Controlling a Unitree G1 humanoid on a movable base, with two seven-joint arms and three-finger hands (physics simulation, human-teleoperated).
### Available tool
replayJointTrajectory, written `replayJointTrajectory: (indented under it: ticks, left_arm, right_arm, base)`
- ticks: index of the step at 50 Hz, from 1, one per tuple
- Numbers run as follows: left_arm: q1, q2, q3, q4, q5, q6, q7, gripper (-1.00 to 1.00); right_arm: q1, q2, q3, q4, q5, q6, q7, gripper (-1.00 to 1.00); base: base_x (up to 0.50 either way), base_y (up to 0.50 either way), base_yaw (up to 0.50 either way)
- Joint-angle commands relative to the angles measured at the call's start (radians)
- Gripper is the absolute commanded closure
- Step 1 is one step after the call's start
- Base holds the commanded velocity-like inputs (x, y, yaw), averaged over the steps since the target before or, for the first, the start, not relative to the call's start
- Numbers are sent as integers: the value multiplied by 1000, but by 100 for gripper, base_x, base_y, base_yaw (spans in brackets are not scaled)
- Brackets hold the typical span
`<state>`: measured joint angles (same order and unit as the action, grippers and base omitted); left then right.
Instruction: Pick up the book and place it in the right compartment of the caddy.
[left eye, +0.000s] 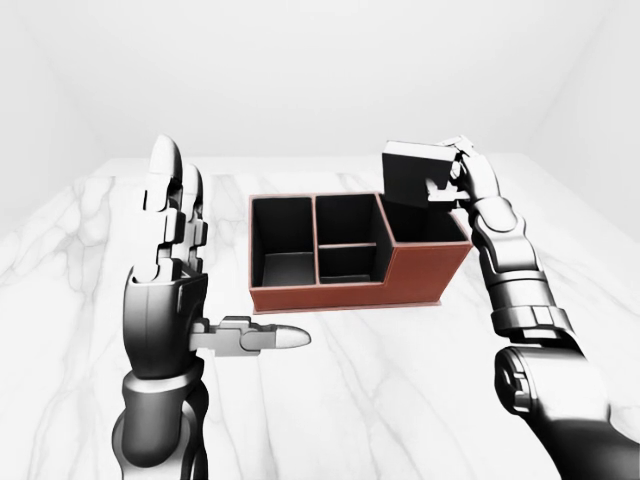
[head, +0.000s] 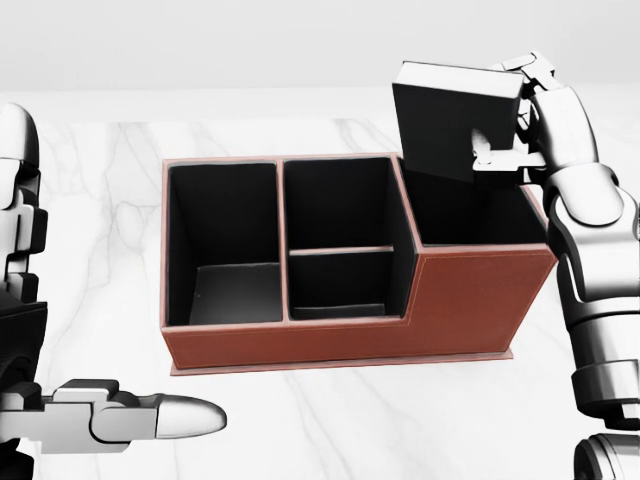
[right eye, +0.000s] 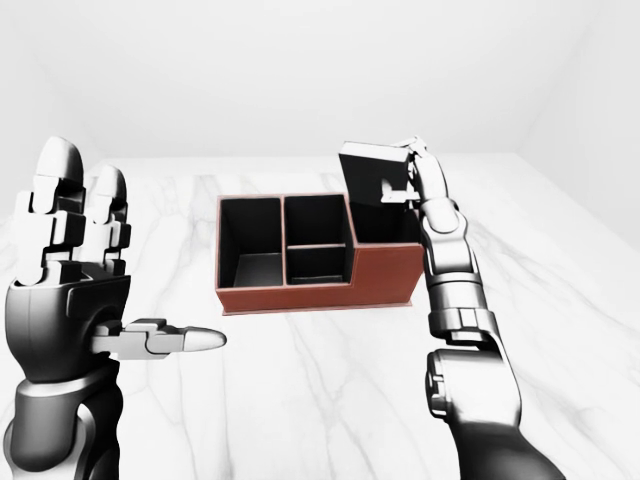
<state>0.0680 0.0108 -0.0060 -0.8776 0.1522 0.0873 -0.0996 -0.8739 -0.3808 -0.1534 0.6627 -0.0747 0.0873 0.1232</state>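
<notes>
Book (head: 455, 118) already picked up, held tilted in the air over the far edge of the right compartment (head: 470, 205) of the caddy (head: 350, 340), lower corner just about at its rim. Not yet inside; lowering and release left to do. Right hand (head: 520, 130) raised at the far right side of the caddy, fingers closed round the book. Left hand (left eye: 170, 270) upright near the marble table's (left eye: 380, 370) near left edge, fingers together, holding nothing.

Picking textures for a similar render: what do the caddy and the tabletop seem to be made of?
Caddy: looks like reddish-brown leather or leatherette, matte, with a faint stitched edge line and a dark, dull lining. Tabletop: looks like white marble, smooth, with grey veins; it could be a printed laminate.
</notes>
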Motion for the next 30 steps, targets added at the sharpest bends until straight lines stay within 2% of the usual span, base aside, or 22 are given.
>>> replayJointTrajectory:
  ticks: [1, 10, 14, 19, 22, 25, 28, 30]
  left_arm:
    - [-6, 1, -5, 34, 3, 0, 6, -100]
    - [4, 1, -5, 38, 1, 0, 6, -100]
    - [0, 1, -4, 36, 1, 0, 5, -100]
    - [5, 1, -4, 45, 0, 0, 6, -100]
    - [5, 0, -5, 44, 0, 0, 6, -100]
    - [7, 1, -3, 56, -2, 0, 6, -100]
    - [5, 1, -2, 58, -2, 0, 6, -100]
    - [8, 1, -2, 62, -3, 0, 6, -100]
  right_arm:
    - [-20, -14, -16, 121, 37, 0, -23, 100]
    - [-27, -17, -14, 198, 28, -40, -29, 100]
    - [-21, -20, -15, 190, 27, -35, -30, 100]
    - [-20, -21, -15, 207, 26, -52, -31, 100]
    - [-19, -24, -16, 207, 25, -49, -31, 100]
    - [-27, -28, -17, 231, 24, -65, -31, 100]
    - [-30, -30, -17, 225, 24, -57, -32, 100]
    - [-34, -31, -16, 236, 23, -64, -32, 100]
  base:
    - [0, 0, 0]
    - [0, 0, 0]
    - [0, 0, 0]
    - [0, 0, 0]
    - [0, 0, 0]
    - [0, 0, 0]
    - [0, 0, 0]
    - [0, 0, 0]
